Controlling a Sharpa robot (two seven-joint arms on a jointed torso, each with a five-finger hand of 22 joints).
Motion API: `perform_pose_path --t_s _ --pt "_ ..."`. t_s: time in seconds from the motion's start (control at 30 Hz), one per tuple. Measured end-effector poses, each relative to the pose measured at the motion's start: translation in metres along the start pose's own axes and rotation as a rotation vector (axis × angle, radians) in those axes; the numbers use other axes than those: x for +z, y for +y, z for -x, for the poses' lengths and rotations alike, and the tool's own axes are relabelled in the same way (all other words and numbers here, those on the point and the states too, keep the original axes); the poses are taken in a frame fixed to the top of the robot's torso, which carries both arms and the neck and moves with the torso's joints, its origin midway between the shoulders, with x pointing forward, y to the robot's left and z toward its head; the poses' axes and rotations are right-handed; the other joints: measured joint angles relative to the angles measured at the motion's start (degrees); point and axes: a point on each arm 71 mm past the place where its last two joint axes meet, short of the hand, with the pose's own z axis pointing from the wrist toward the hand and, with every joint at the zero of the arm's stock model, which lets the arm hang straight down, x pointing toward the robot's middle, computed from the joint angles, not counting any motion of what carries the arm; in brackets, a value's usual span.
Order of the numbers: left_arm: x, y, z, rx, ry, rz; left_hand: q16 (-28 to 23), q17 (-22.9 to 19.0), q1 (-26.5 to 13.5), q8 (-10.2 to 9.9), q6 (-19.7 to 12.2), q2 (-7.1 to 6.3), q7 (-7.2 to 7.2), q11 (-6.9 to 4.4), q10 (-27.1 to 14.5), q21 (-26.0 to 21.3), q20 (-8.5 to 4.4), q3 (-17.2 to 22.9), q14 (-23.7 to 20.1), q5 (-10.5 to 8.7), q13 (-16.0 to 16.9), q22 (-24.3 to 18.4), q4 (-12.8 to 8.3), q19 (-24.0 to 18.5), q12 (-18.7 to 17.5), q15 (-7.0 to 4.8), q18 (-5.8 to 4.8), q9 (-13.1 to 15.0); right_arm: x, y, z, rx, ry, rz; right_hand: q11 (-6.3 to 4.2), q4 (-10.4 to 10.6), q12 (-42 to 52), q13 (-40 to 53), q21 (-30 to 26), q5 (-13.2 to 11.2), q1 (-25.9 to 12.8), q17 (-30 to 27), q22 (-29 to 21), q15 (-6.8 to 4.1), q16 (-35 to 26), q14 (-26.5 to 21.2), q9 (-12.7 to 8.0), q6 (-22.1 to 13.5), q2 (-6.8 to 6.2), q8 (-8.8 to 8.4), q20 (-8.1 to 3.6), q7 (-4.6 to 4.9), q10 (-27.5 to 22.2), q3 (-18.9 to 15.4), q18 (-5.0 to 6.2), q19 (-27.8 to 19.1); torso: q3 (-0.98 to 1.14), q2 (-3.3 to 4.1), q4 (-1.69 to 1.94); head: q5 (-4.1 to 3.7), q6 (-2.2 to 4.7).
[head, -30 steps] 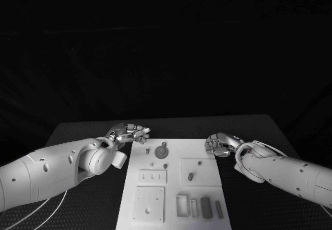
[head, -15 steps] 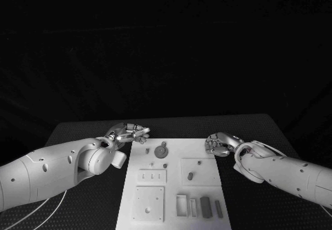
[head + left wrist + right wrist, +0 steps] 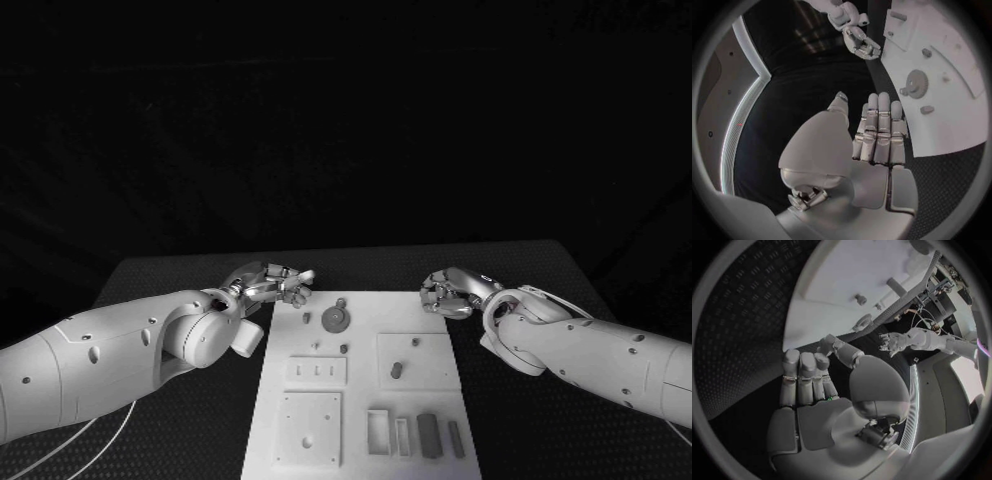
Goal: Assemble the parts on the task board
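One task board [image 3: 361, 400]; two hands; several small grey parts.

The table [image 3: 173, 275] is showing up black, with a fine diamond-tread pattern running all over it in the wrist views. The board [image 3: 433, 375] in the middle is looking plain white, and the small parts [image 3: 335, 318] on it are coming across grey. Both arms are looking white, while the left hand [image 3: 268, 280] and the right hand [image 3: 450, 293] are gleaming silver.
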Motion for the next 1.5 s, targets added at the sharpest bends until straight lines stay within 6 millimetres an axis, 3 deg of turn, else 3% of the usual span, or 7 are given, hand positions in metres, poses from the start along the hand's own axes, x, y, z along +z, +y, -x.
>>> perform_pose_path --t_s 0.13,0.4,1.0,1.5 --pt "0.002 -0.003 -0.005 0.038 0.038 0.021 0.3 0.5 -3.4 0.3 1.0 0.53 -0.36 -0.55 0.9 0.0 -0.41 -0.3 0.9 0.00 0.4 0.1 0.0 0.4 0.5 -0.44 -0.30 0.1 0.004 0.017 0.008 -0.010 -0.008 0.026 0.00 -0.1 0.0 0.0 0.0 0.0 0.0 0.0 0.0 0.00 0.0 0.0 0.1 0.0 0.00 0.00 0.00 0.00 0.0 0.4 0.00 0.0 0.02 -0.04 -0.04 0.08 0.19" --pt "0.011 -0.010 -0.022 0.132 0.126 0.045 2.0 1.6 -3.6 1.2 3.4 0.38 -1.36 -1.57 3.4 0.0 -0.92 -0.3 1.8 0.00 1.3 0.4 0.0 0.9 1.6 -1.14 0.18 0.5 0.012 0.056 0.009 -0.028 0.009 0.087 -0.01 0.1 0.0 0.0 0.2 0.0 0.0 0.0 -0.1 0.02 0.1 0.0 0.4 0.0 -0.01 -0.03 -0.23 0.00 0.0 0.7 0.00 0.2 -0.01 -0.23 -0.03 0.21 0.41" --pt "0.022 -0.011 -0.050 0.207 0.183 0.108 2.3 2.1 -9.3 -0.4 2.5 0.64 -0.44 -1.06 2.9 0.0 -1.25 -0.8 1.0 0.00 1.4 0.5 0.0 0.6 1.0 -0.84 0.16 -0.5 0.019 0.122 -0.014 -0.051 0.056 0.201 -0.12 0.0 0.0 -0.1 0.2 0.0 0.2 0.0 -0.1 -0.09 0.1 0.3 0.8 0.0 -0.24 -0.31 -0.20 0.00 0.1 0.9 0.00 0.2 -0.14 -0.62 -0.05 0.47 0.55" --pt "0.025 -0.011 -0.056 0.210 0.189 0.114 2.5 2.1 -9.1 -0.7 2.1 0.83 -0.38 -0.65 2.5 0.0 -1.24 -0.6 0.6 0.00 1.4 0.6 -0.2 0.6 0.5 -0.81 0.13 -0.8 0.015 0.139 -0.020 -0.068 0.066 0.240 -0.22 0.1 0.0 -0.2 0.2 0.0 0.0 0.0 -0.2 0.01 0.1 0.4 1.0 0.0 -0.48 -0.49 -0.28 0.00 0.2 1.3 0.00 0.5 -0.12 -0.48 -0.10 0.96 0.48"
